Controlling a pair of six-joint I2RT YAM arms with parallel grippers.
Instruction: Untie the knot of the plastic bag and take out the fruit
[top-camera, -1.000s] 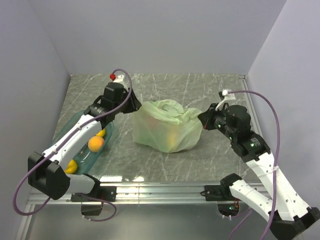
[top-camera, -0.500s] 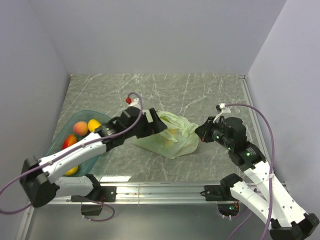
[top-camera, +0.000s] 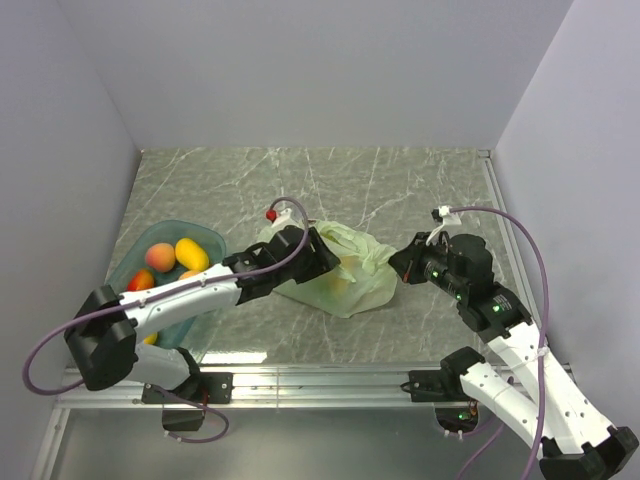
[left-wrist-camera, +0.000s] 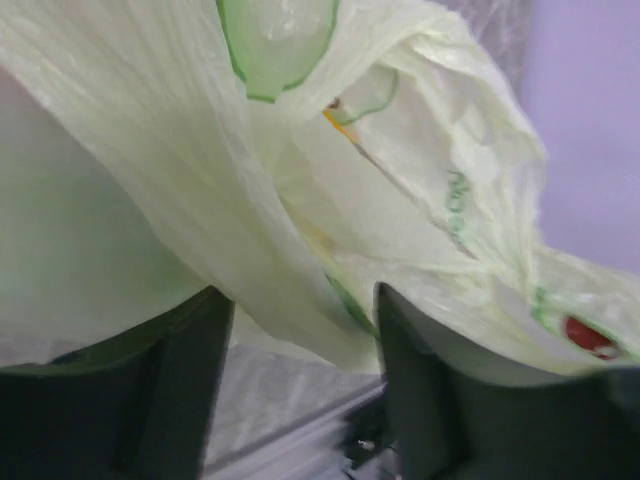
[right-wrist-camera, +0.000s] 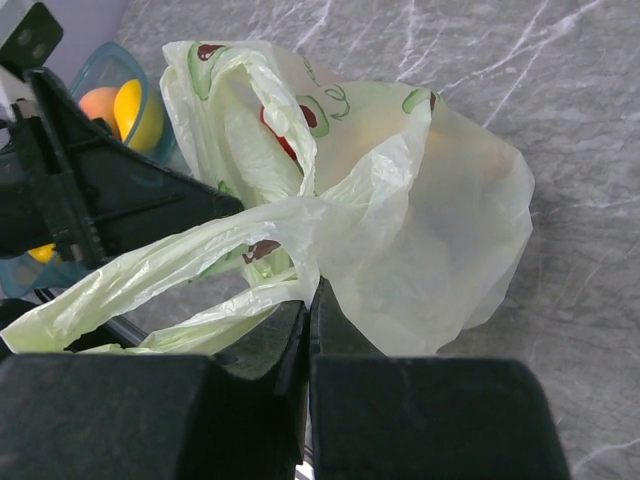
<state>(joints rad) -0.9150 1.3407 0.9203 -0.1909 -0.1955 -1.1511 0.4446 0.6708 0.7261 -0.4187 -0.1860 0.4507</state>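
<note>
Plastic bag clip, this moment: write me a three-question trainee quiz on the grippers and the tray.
1. True or false: the right gripper is shut on the plastic bag.
2. In the top view, the blue tray lies: A) left of the bag, B) right of it, C) under it.
3. Fill in: the left gripper has its jaws ____ around a fold of the bag.
Key: 1 true; 2 A; 3 open.

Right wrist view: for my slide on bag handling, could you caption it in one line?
Right claw pinching a stretched handle of the pale green plastic bag lying on the marble table.
</note>
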